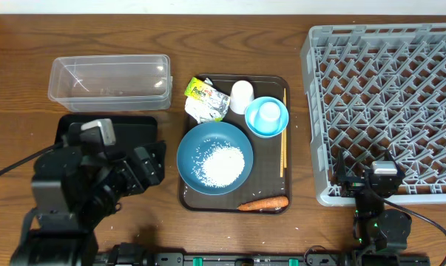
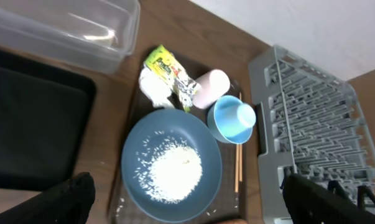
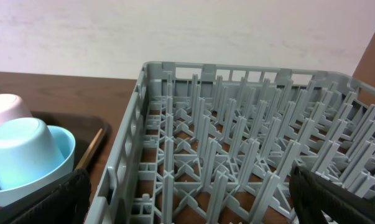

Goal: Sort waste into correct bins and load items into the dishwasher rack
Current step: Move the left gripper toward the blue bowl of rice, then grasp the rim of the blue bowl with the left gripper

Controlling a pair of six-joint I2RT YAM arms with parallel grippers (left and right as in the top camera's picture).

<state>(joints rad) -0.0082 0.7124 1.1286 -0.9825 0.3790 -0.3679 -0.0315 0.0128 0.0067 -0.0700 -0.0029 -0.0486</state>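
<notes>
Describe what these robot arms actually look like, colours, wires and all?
Both arms are black and blocky. The left arm is bulky, with a grey box on top and a black cable trailing off left. The right arm looks slimmer, with a small grey cap, a green light and a black cable. Each gripper has dark fingers.

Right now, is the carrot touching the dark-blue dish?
Apart. The overhead view shows a strip of brown tray between the carrot and the rim of the dark-blue dish; the carrot lies below it by the tray's front edge.
</notes>
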